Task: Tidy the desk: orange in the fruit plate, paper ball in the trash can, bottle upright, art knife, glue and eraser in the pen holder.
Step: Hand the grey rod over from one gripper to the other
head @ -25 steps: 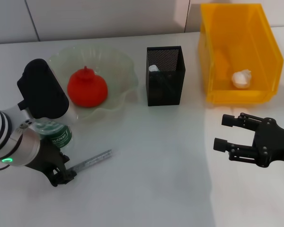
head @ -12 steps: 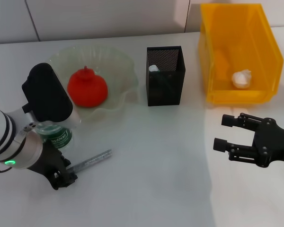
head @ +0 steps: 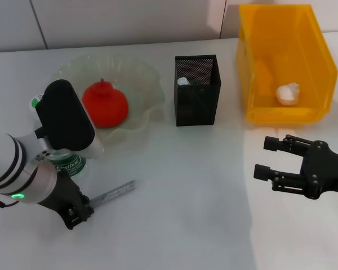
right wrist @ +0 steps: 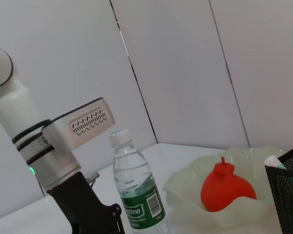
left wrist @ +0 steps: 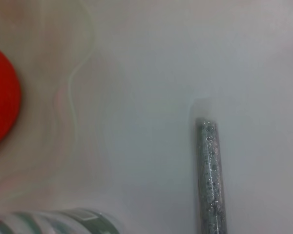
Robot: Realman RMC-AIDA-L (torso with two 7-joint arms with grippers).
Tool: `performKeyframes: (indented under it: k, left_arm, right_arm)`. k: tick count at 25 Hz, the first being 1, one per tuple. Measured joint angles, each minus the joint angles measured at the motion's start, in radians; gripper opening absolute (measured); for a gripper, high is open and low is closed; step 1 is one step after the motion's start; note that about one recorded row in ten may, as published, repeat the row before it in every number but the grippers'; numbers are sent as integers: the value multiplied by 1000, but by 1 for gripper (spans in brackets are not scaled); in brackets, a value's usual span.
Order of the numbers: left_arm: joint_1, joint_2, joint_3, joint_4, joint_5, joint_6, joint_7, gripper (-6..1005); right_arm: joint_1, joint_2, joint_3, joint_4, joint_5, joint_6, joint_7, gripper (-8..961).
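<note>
White desk (head: pixel 186 185), upright bottle (right wrist: pixel 136 187) beside left gripper (head: pixel 76 212), grip unclear; right gripper (head: pixel 270 158) released

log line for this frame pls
bottle: upright | orange: in fruit plate | paper ball: in trash can | art knife: on desk | left gripper: by knife | right gripper: idle, open

The bottle (right wrist: pixel 137 186) label's white lettering is readable.
</note>
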Motion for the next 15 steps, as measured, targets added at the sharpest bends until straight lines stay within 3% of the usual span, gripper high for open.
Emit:
performKeyframes:
  k: [8, 11, 15]
  left_arm:
    - [10, 1, -4, 57, -65, 8, 4, 182]
    - [26, 4, -49, 95, -143, -1, 24, 180]
    - [68, 5, -155, 114, -366, -40, 123, 178]
  right_arm:
    - [-5, 0, 20, 0, 7, -3, 0, 792]
    - [0, 2, 100, 28, 9, -30, 1, 792]
    - [15, -14, 202, 92, 9, -133, -27, 791]
